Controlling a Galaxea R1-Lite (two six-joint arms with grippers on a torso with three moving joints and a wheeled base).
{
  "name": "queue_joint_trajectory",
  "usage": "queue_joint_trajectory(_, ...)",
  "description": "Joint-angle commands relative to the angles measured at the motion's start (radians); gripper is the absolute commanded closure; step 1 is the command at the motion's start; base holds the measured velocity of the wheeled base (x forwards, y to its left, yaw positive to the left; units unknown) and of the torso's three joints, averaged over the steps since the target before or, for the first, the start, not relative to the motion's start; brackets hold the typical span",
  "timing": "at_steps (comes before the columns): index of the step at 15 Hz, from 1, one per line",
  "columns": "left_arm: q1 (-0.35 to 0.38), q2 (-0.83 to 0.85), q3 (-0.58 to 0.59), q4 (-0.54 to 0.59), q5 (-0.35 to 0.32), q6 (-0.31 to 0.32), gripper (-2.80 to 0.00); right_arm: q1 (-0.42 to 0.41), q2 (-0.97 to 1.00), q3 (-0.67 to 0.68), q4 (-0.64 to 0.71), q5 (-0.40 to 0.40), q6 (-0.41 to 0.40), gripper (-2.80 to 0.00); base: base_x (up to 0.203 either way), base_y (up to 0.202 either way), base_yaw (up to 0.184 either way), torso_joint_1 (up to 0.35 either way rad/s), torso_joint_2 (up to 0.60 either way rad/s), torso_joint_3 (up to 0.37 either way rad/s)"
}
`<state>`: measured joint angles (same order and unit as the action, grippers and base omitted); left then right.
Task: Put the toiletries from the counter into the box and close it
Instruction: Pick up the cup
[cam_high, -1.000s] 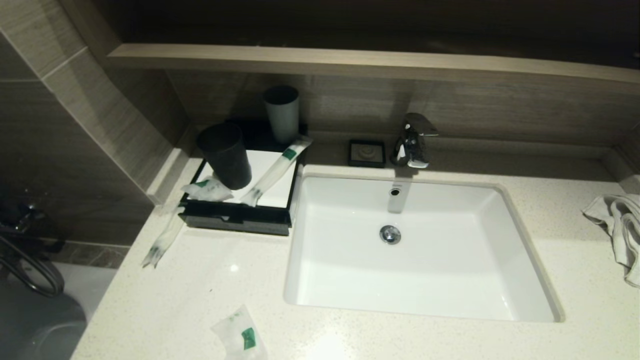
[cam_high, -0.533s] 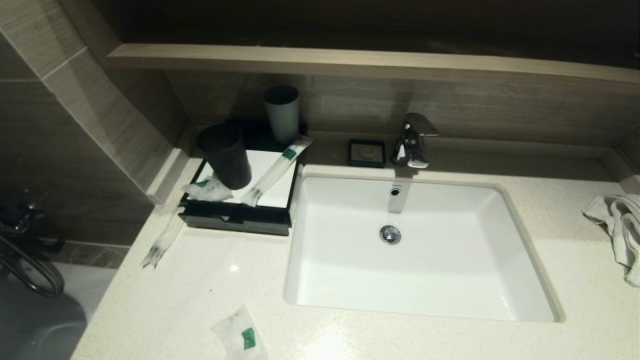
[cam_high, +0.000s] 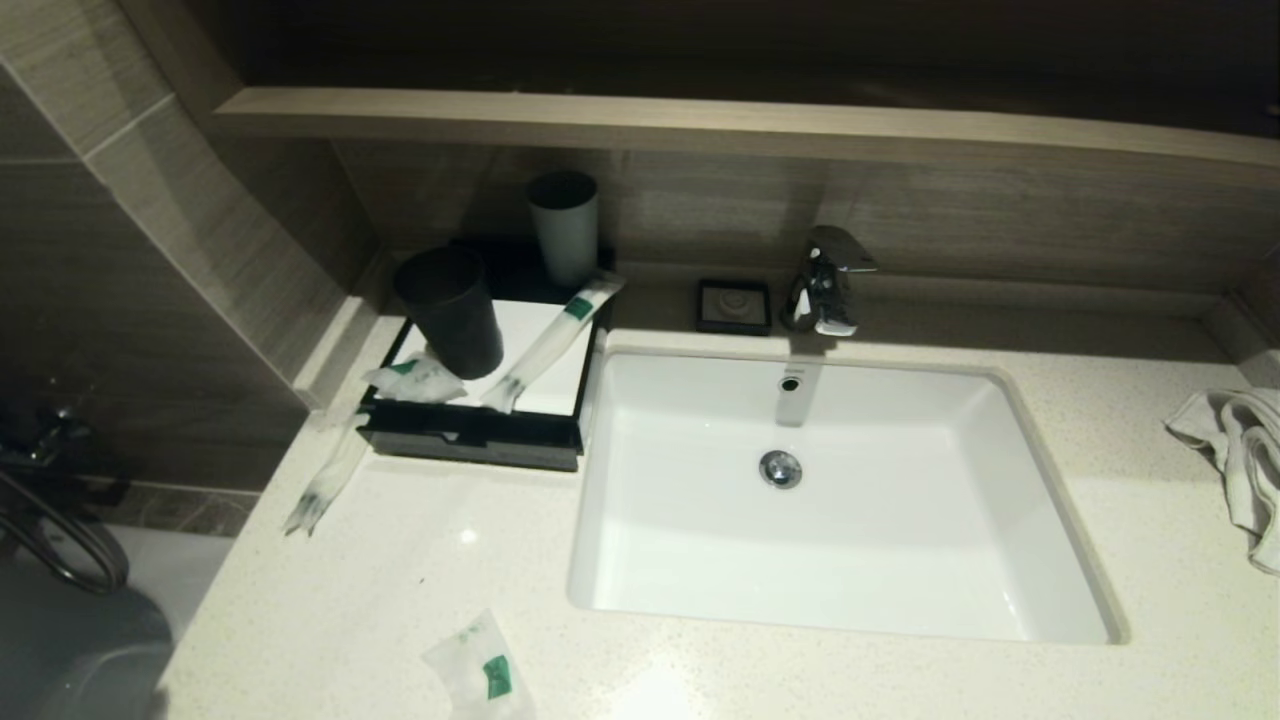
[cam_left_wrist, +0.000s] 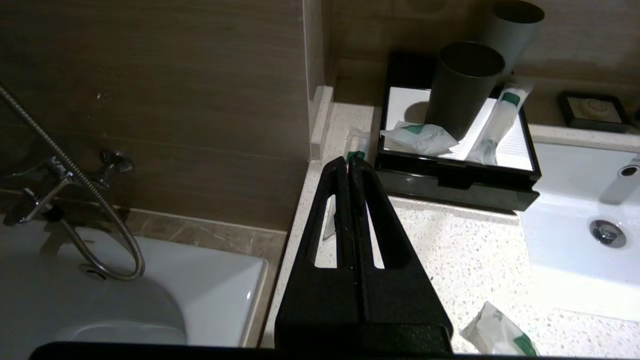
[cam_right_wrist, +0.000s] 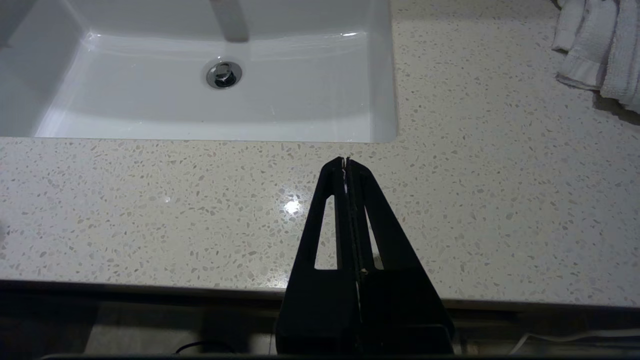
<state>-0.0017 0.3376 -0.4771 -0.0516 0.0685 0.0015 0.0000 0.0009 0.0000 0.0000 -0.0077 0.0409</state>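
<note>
Four wrapped toiletries show: a long packet (cam_high: 552, 340) and a small sachet (cam_high: 415, 380) lie on the black box (cam_high: 470, 437), another long packet (cam_high: 325, 480) beside it on the counter (cam_high: 400, 570), a sachet (cam_high: 480, 672) at the counter's front edge; left gripper (cam_left_wrist: 348, 164) and right gripper (cam_right_wrist: 346, 164) — fingers pressed together, holding nothing — hover over the counter.
</note>
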Motion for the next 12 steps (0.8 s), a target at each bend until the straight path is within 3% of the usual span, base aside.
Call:
queue_joint_trajectory(1, 0.0, 0.165, -0.016, -0.026, 0.001, 0.0, 0.0, 0.0, -0.001, 0.0, 0.0, 0.0, 0.001, 0.0, 0.0, 0.0, 0.0, 0.0, 0.0, 0.0)
queue_joint_trajectory(10, -0.014, 0.529, -0.027, -0.229, -0.058, 0.027, 0.0, 0.0, 0.001, 0.0, 0.0, 0.0, 0.001, 0.0, 0.0, 0.0, 0.0, 0.0, 0.0, 0.0)
queue_joint_trajectory(12, -0.053, 0.575, -0.032, -0.259, -0.072, 0.027, 0.0, 0.0, 0.001, 0.0, 0.0, 0.0, 0.001, 0.0, 0.0, 0.0, 0.0, 0.0, 0.0, 0.0)
